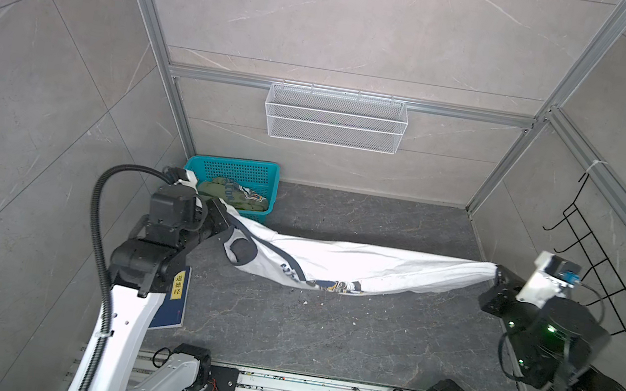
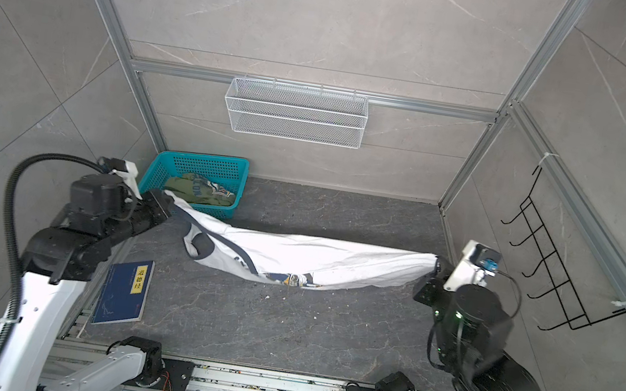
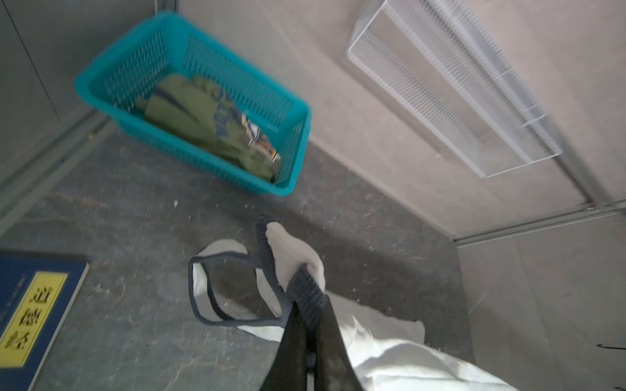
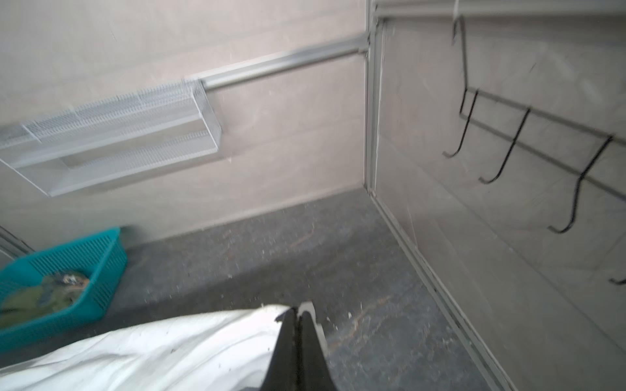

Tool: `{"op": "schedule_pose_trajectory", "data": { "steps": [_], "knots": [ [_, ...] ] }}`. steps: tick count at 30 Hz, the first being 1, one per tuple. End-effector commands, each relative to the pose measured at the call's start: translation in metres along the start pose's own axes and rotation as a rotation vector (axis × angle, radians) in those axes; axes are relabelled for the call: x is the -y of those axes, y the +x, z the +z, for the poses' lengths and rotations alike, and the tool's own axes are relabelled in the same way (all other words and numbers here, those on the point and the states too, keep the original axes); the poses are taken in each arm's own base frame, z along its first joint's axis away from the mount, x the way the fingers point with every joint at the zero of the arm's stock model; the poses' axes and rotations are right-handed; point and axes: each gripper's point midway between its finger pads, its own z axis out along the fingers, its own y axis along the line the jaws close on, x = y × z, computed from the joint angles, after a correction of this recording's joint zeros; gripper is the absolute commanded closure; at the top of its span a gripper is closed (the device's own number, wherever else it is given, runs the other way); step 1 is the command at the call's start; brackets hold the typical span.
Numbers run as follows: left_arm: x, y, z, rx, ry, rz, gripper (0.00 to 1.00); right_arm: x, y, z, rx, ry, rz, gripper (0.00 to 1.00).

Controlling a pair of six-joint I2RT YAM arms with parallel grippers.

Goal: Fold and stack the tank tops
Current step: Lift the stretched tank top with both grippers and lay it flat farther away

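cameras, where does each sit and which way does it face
Top views: overhead from the front, looking down at the table; both arms show, holding the white tank top.
Left wrist: on that arm, facing the teal basket; shut jaws on navy trim.
Right wrist: on that arm, facing the back corner; shut jaws on white cloth.
Shared by both wrists: wire shelf.
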Motion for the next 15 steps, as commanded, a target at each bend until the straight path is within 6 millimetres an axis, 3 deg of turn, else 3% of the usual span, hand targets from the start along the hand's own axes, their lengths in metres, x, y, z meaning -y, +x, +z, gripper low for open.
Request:
{"op": "schedule_pose_trajectory", "data": {
  "steps": [1,4,7,11,15],
  "knots": [
    [0.007,-0.025,-0.038,0.088,0.006,0.048,1.00,0.012,-0.035,-0.028,0.098,-0.017,-0.013,1.00],
    [0.023,-0.034,-0.053,0.117,0.082,0.032,1.00,0.009,-0.057,-0.045,0.154,-0.086,0.015,1.00],
    [0.031,-0.031,-0.044,0.099,0.130,0.004,1.00,0.007,-0.067,-0.050,0.180,-0.104,0.031,1.00],
    [0.025,-0.016,0.006,0.008,0.089,-0.006,1.00,0.004,-0.055,-0.013,0.140,0.031,-0.040,1.00],
    [0.028,-0.002,0.074,-0.115,0.067,-0.008,1.00,-0.027,-0.040,0.039,0.072,0.075,-0.128,1.00]
  ]
}}
